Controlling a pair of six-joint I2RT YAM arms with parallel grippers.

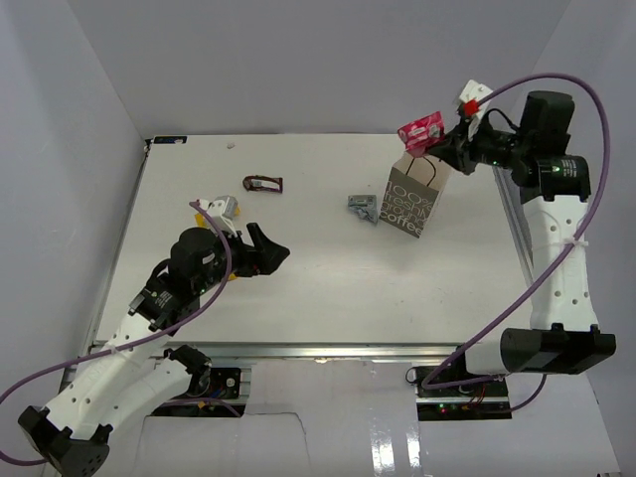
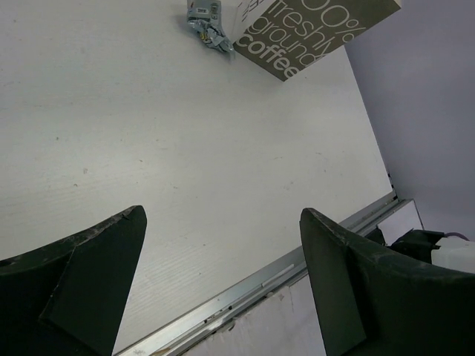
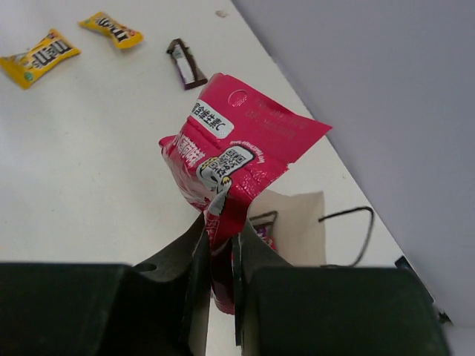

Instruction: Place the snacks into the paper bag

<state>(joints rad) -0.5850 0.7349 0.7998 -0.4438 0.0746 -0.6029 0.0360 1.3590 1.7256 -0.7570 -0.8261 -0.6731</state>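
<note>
Your right hand (image 3: 220, 222) clamps a crinkly pink-red snack packet (image 3: 237, 148) above the grey-brown paper bag (image 1: 412, 204). Next, lower it into the bag's mouth, then release. Your left hand (image 2: 223, 245) gapes empty.

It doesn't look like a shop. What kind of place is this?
Probably a robot test booth in a lab: a white table boxed in by plain pale walls, a cabled left arm and right arm bolted at its edge, and the right gripper holding a pink packet over a paper bag.
</note>
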